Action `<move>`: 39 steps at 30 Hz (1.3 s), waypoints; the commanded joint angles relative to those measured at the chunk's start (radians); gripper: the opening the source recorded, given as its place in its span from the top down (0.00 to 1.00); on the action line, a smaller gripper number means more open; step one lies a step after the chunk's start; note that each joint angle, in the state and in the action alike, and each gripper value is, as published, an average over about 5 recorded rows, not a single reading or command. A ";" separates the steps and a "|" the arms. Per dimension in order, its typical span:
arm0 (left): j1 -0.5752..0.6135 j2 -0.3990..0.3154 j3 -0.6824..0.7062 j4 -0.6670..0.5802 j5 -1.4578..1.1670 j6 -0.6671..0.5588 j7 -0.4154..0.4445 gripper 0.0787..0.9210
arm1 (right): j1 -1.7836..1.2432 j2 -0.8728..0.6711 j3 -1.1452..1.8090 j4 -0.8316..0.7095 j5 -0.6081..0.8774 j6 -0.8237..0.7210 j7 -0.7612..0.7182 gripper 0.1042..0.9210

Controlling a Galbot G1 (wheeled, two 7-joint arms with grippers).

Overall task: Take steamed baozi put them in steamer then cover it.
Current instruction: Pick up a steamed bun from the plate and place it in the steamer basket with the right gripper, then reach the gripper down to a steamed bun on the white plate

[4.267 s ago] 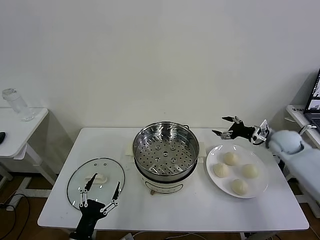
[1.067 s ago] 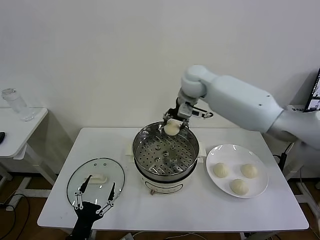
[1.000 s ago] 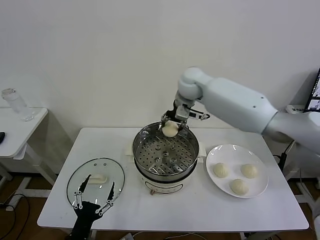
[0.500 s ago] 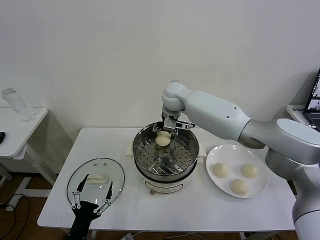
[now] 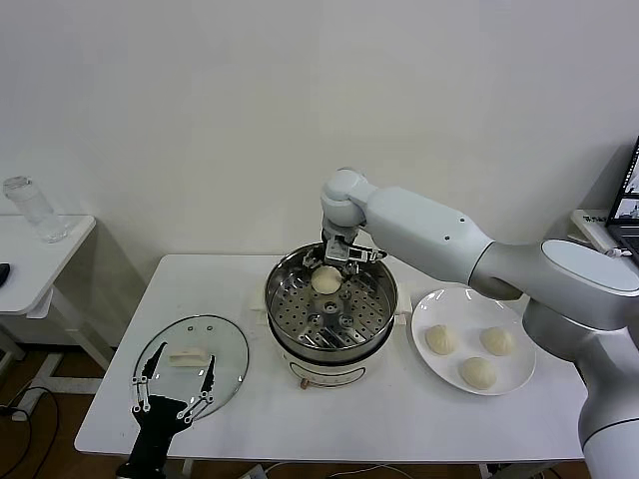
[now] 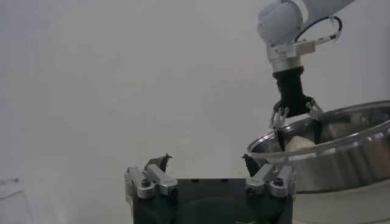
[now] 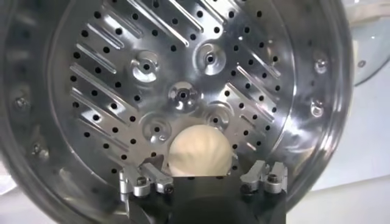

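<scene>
Since the last look, my right arm has dropped lower into the steamer (image 5: 331,299) and the bun it carried now lies on the perforated floor, so I count one steamed baozi (image 5: 326,280) inside the basket, toward its far side. The right gripper (image 5: 337,261) hangs just above that bun with its jaws spread wide to either side of it; from the right wrist camera the baozi (image 7: 199,152) sits between the finger mounts, on the steel floor, and I cannot tell whether the tips still brush it. Three more baozi (image 5: 466,349) wait on the white plate (image 5: 519,374), which stands just to the right of the steamer on the counter (image 5: 399,419). The cover (image 5: 190,359) lies flat on the counter to the left of the steamer, handle up. My left gripper (image 5: 172,389) hovers at the near edge of that cover, well apart from the steamer, its jaws wide and holding nothing; the left wrist camera shows both finger mounts of the left gripper (image 6: 207,163) apart, with the steamer's rim (image 6: 329,143) and the right gripper (image 6: 297,119) beyond. A clear bottle (image 5: 30,210) stands on a side table far to the left of the steamer.
</scene>
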 commanded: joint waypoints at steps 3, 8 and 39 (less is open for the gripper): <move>0.000 0.002 0.007 -0.002 0.001 0.003 0.000 0.12 | 0.151 -0.297 0.010 0.160 0.459 -0.294 -0.093 0.12; 0.001 0.004 0.022 -0.001 0.003 0.002 0.002 0.12 | 0.259 -0.474 -0.079 0.100 0.608 -0.518 -0.123 0.12; 0.011 -0.001 0.023 0.009 0.019 -0.009 0.001 0.12 | -0.186 -0.506 -0.157 -0.038 0.567 -0.621 0.124 0.12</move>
